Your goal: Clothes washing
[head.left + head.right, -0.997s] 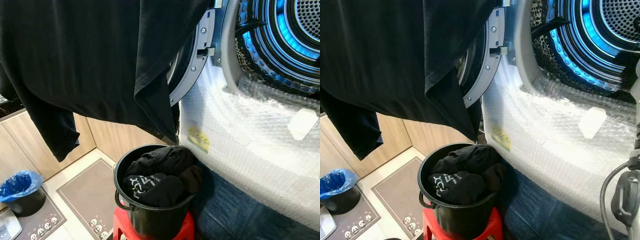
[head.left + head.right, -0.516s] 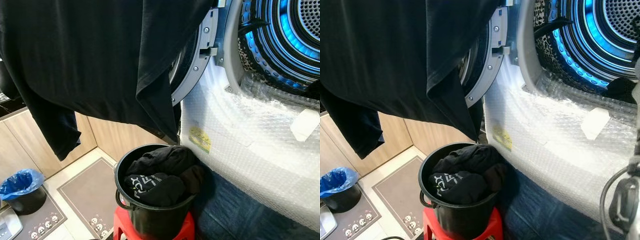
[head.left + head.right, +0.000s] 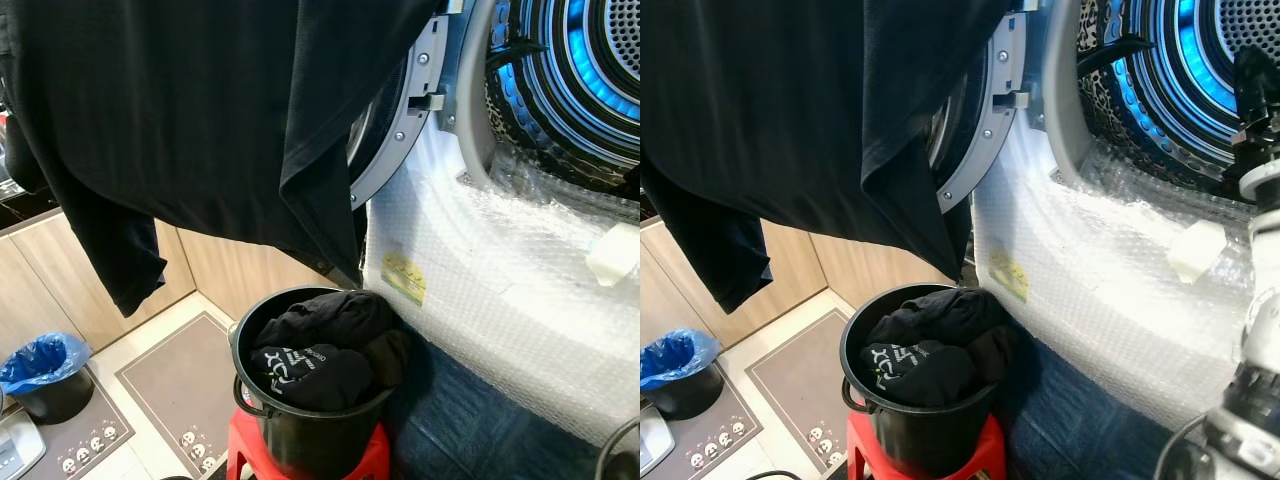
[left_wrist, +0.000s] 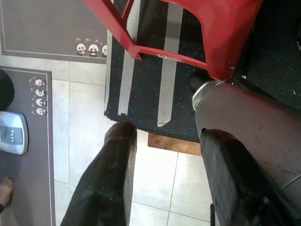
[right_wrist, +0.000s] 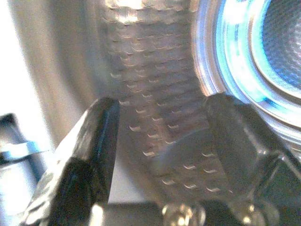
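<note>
Since a second ago the right gripper point(image 5: 160, 136) has risen to the drum point(image 3: 1200, 70) mouth at two o'clock, fingers apart and empty. Across the head views from ten to one o'clock a black garment point(image 3: 200, 110) hangs before the open washer door point(image 3: 400, 120). More black clothes point(image 3: 320, 350) fill the black bucket point(image 3: 300, 440) on the red stool point(image 4: 188, 28) at six o'clock. With fingers spread, the left gripper point(image 4: 164, 141) hangs over the floor tiles point(image 4: 80, 117).
</note>
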You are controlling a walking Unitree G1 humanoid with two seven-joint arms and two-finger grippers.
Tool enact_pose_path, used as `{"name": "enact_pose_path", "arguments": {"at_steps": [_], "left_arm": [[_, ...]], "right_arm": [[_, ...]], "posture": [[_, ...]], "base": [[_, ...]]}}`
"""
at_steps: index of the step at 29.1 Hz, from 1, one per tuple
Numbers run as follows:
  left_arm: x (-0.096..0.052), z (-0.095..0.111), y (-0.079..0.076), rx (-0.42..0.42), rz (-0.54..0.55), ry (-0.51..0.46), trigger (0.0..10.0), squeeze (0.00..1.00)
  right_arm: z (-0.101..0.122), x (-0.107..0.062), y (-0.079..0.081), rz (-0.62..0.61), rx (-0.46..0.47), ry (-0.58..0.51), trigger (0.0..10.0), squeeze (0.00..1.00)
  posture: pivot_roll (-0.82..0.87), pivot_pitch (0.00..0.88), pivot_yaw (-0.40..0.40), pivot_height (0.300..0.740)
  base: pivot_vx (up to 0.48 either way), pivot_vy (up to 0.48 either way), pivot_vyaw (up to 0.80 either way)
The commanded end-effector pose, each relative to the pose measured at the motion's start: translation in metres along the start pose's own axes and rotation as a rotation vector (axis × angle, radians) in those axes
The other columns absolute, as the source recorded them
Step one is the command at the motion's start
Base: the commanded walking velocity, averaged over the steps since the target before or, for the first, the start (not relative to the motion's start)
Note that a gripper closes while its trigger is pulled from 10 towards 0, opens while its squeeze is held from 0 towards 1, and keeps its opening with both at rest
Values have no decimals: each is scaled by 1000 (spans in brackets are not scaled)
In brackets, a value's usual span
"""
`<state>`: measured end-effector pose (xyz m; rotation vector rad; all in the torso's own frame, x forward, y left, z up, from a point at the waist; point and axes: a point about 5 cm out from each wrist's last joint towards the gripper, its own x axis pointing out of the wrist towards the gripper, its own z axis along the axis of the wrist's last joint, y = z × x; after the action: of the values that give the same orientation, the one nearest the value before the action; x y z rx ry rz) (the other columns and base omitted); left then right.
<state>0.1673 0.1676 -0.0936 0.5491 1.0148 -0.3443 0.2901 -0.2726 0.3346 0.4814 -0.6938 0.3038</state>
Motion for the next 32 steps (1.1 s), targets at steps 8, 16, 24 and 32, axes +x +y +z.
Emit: {"name": "enact_pose_path", "arguments": {"at_steps": [8,16,24,32], "left_arm": [[0,1,5,9,14,8,10000,0],[2,19,17,-5,16,-40,10000,0],[2,20,16,-69,-16,-70,10000,0],[0,15,9,-125,-61,-105,10000,0]], "right_arm": [[3,-7,11,90,44,-26,10000,0],[-70,-91,86,755,303,471,10000,0],[-92,-105,90,765,358,555,10000,0],[-119,-119,85,713,318,682,10000,0]], "posture": [[-174,0,56,740],[-188,0,79,740],[-173,0,64,740],[-180,0,63,740]], "base": [[0,0,0],[0,0,0],[0,0,0],[0,0,0]]}}
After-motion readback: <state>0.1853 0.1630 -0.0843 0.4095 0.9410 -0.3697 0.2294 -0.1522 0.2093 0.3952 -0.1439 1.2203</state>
